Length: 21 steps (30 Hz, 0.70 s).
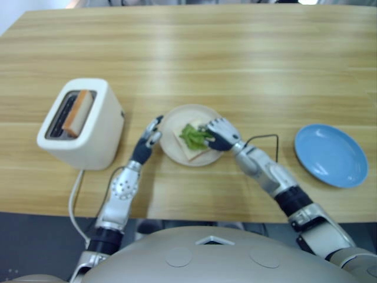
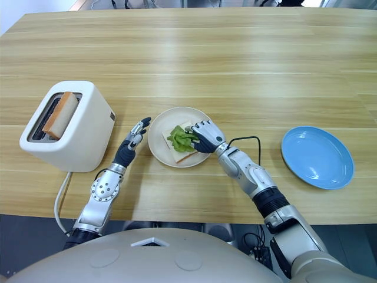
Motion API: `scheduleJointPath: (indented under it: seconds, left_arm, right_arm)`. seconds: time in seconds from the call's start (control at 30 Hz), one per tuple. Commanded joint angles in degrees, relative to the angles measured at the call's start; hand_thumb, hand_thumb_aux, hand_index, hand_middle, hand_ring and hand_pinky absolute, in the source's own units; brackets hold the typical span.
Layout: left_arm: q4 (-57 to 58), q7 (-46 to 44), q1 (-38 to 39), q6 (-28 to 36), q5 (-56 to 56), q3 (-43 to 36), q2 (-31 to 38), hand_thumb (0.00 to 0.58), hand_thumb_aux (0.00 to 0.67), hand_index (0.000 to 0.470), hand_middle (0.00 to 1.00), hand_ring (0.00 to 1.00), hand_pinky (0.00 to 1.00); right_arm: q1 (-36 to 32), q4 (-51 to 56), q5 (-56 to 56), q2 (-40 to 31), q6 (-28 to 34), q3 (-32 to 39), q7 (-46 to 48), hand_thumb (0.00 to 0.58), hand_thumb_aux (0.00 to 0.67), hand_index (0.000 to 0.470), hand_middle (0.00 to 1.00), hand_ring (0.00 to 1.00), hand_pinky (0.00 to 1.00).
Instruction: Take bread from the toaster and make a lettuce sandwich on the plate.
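Observation:
A white toaster (image 1: 88,132) stands at the left with one slice of bread (image 1: 78,112) upright in its slot. To its right, a cream plate (image 1: 174,117) holds a second slice of bread (image 1: 194,154) with green lettuce (image 1: 191,135) on top. My right hand (image 1: 219,134) rests over the plate's right side, its fingers curled on the lettuce's right edge. My left hand (image 1: 150,137) is just off the plate's left rim, between plate and toaster, with its fingers extended and holding nothing.
An empty blue plate (image 1: 330,154) lies at the right near the table's front edge. A thin black cable (image 1: 265,138) loops beside my right forearm. The toaster's white cord (image 1: 73,194) hangs over the front edge.

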Motion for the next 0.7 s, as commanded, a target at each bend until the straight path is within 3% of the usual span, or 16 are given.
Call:
scheduleJointPath:
  seconds: [0.03, 0.3, 0.33, 0.37, 0.4, 0.43, 0.47, 0.5, 0.53, 0.57, 0.6, 0.67, 0.7]
  left_arm:
    - [1.3, 0.1, 0.2, -0.1, 0.3, -0.4, -0.1, 0.000, 0.000, 0.000, 0.00, 0.00, 0.00]
    - [1.7, 0.0, 0.4, -0.3, 0.5, -0.6, -0.3, 0.000, 0.000, 0.000, 0.00, 0.00, 0.00]
    - [1.6, 0.0, 0.5, -0.3, 0.6, -0.6, -0.2, 0.000, 0.000, 0.000, 0.00, 0.00, 0.00]
    - [1.6, 0.0, 0.6, -0.2, 0.6, -0.6, -0.2, 0.000, 0.000, 0.000, 0.00, 0.00, 0.00]
    - [1.6, 0.1, 0.6, -0.2, 0.6, -0.6, -0.2, 0.000, 0.000, 0.000, 0.00, 0.00, 0.00]
    - [1.5, 0.1, 0.7, -0.2, 0.6, -0.6, -0.3, 0.000, 0.000, 0.000, 0.00, 0.00, 0.00]
    - [1.6, 0.1, 0.7, -0.2, 0.6, -0.7, -0.3, 0.000, 0.000, 0.000, 0.00, 0.00, 0.00]
    - [1.7, 0.1, 0.7, -0.2, 0.6, -0.7, -0.3, 0.000, 0.000, 0.000, 0.00, 0.00, 0.00]
    - [1.7, 0.0, 0.7, -0.2, 0.6, -0.7, -0.3, 0.000, 0.000, 0.000, 0.00, 0.00, 0.00]
    - [1.8, 0.0, 0.7, -0.2, 0.6, -0.7, -0.3, 0.000, 0.000, 0.000, 0.00, 0.00, 0.00]
    - [1.7, 0.1, 0.8, -0.2, 0.6, -0.7, -0.3, 0.000, 0.000, 0.000, 0.00, 0.00, 0.00]
    - [1.5, 0.1, 1.0, -0.2, 0.6, -0.7, -0.2, 0.000, 0.000, 0.000, 0.00, 0.00, 0.00]
    - [1.5, 0.1, 1.1, -0.2, 0.6, -0.7, -0.2, 0.000, 0.000, 0.000, 0.00, 0.00, 0.00]
  right_arm:
    - [-1.1, 2.8, -0.7, 0.2, 0.0, 0.8, -0.9, 0.580, 0.670, 0.460, 1.00, 1.00, 1.00]
    - [-3.1, 5.0, -1.9, 0.2, 0.6, 1.9, -2.5, 0.580, 0.670, 0.460, 1.00, 1.00, 1.00]
    - [-3.6, 5.4, -2.3, -0.2, 1.0, 1.8, -2.9, 0.580, 0.670, 0.460, 0.84, 0.84, 0.84]
    - [-3.8, 5.7, -2.7, -0.5, 1.3, 1.8, -3.2, 0.580, 0.670, 0.460, 0.45, 0.45, 0.45]
    - [-4.1, 5.9, -3.1, -0.8, 1.5, 1.7, -3.5, 0.580, 0.670, 0.460, 0.45, 0.45, 0.45]
    - [-4.3, 6.1, -3.4, -1.0, 1.8, 1.7, -3.8, 0.578, 0.636, 0.437, 0.00, 0.00, 0.00]
    - [-4.3, 5.7, -3.4, -1.4, 2.0, 1.5, -3.7, 0.578, 0.636, 0.437, 0.00, 0.00, 0.00]
    - [-4.2, 4.9, -3.4, -1.9, 2.2, 1.3, -3.5, 0.462, 0.368, 0.253, 0.00, 0.00, 0.00]
    - [-4.0, 4.0, -3.4, -2.4, 2.4, 1.1, -3.2, 0.427, 0.326, 0.224, 0.00, 0.00, 0.00]
    - [-3.8, 3.3, -3.3, -2.8, 2.6, 1.0, -3.1, 0.427, 0.326, 0.224, 0.00, 0.00, 0.00]
    - [-3.5, 2.3, -3.3, -3.3, 2.7, 0.9, -2.7, 0.156, 0.097, 0.067, 0.00, 0.00, 0.00]
    - [-2.9, 0.2, -3.2, -4.3, 3.0, 0.6, -2.1, 0.140, 0.087, 0.060, 0.00, 0.00, 0.00]
    - [-2.5, -1.2, -3.0, -5.1, 3.1, 0.2, -1.5, 0.000, 0.000, 0.000, 0.00, 0.00, 0.00]
